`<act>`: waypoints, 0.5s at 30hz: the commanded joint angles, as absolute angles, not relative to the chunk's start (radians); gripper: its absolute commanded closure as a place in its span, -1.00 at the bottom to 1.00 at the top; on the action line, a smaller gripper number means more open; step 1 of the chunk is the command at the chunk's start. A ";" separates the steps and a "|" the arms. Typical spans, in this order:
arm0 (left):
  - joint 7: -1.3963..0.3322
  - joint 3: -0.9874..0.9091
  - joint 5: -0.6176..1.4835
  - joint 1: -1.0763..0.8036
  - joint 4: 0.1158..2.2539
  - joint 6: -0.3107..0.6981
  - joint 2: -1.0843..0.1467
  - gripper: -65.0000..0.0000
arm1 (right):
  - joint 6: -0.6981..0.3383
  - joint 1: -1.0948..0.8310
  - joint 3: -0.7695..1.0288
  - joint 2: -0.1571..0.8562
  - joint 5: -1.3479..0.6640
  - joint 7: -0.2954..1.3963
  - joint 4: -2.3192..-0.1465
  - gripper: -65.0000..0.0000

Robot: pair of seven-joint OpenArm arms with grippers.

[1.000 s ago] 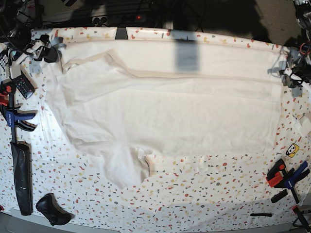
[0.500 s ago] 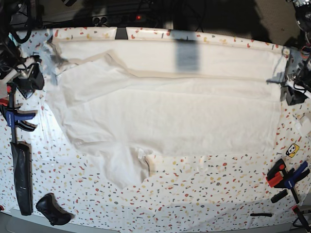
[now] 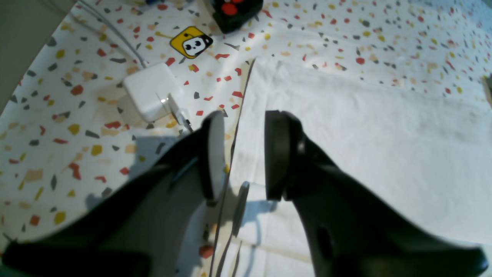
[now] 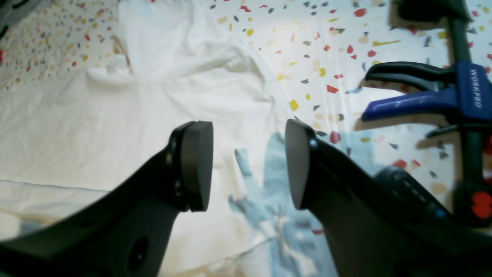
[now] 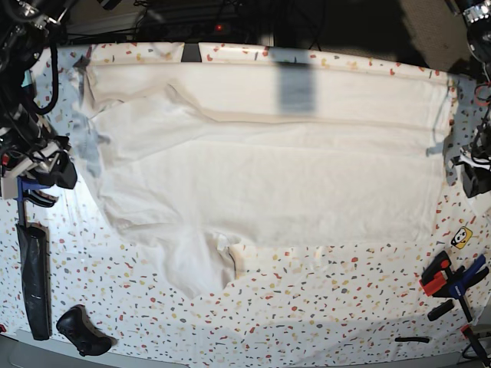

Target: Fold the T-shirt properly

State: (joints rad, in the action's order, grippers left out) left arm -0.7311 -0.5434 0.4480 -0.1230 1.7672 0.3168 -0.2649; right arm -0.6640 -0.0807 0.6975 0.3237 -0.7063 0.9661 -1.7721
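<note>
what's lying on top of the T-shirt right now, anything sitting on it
No loose thing rests on the T-shirt. Only a dark rectangular shadow crosses its far part, and its own far edge lies folded over itself. Both sets of fingers hang open by its side edges. Whatever lies beneath the cloth is covered.

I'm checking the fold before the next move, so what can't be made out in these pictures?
- Left wrist view: the open left hand covers the large white cloth T-shirt's near edge.
- Right wrist view: the open right hand blocks cloth below it; the blue clamp is cut off by the frame.
- Base view: both hands sit partly off-frame.
</note>
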 commanded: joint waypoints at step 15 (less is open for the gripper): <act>-0.778 -0.361 0.340 0.129 1.472 0.273 -0.278 0.20 | -0.605 0.253 0.422 0.360 -0.374 0.802 -1.459 0.07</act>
